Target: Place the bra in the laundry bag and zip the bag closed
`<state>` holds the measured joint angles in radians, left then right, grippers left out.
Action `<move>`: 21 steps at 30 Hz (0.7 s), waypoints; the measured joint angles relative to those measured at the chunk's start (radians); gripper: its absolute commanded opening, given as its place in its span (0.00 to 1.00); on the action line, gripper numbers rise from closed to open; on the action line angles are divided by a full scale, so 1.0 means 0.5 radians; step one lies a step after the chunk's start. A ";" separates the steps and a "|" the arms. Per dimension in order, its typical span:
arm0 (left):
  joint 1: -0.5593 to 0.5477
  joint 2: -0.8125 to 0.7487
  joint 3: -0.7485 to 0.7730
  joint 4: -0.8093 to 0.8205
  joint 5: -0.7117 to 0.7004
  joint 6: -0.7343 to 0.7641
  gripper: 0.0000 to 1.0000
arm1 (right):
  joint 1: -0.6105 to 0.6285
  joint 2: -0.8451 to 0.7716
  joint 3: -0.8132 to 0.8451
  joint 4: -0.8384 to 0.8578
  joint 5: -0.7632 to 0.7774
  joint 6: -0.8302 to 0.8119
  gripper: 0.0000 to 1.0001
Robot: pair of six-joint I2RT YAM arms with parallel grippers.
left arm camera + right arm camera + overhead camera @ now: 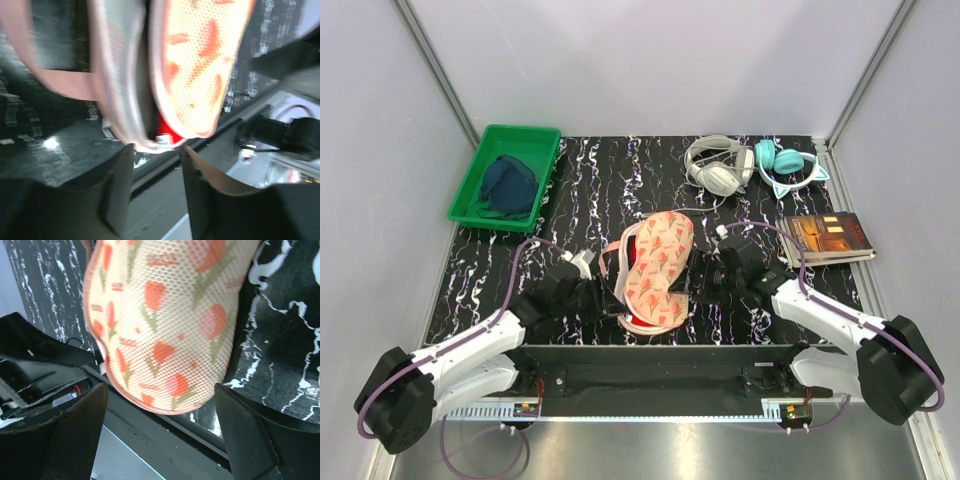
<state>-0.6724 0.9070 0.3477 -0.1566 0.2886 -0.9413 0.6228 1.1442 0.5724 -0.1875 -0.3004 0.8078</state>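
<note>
Looking from above: peach-pink tulip-print mesh laundry bag [658,268] lies centre of the black marbled table [620,185]; bright red bra [637,236] tucked inside, seam gaping.
Left wrist: left gripper [157,150] narrowly parted, empty, at the bag's near rim.
Right wrist: right gripper [161,388] spread wide, empty, facing the shell.
Handling: judged light, soft, springy, prone to sliding; take the pink zip edging [150,409], not the dome.

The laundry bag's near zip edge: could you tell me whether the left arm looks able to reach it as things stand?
Probably yes: the left gripper stands open right at the near edge of the laundry bag, and nothing lies between its fingers and the edging.
</note>
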 measured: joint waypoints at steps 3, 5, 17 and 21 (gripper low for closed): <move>-0.030 0.045 -0.035 0.155 0.052 -0.069 0.32 | -0.064 0.060 -0.014 0.003 -0.034 -0.012 0.87; -0.040 0.119 -0.061 0.264 0.094 -0.108 0.28 | -0.111 0.089 -0.036 0.027 -0.053 -0.012 0.87; -0.047 0.358 -0.137 0.565 0.131 -0.240 0.08 | -0.192 0.270 -0.231 0.456 -0.274 0.079 0.82; -0.047 0.460 -0.137 0.684 0.095 -0.275 0.06 | -0.192 0.391 -0.329 0.694 -0.370 0.139 0.80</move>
<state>-0.6956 1.1370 0.2794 0.1856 0.3363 -1.0790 0.5270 1.3396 0.4080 0.1596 -0.4854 0.8772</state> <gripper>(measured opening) 0.073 0.807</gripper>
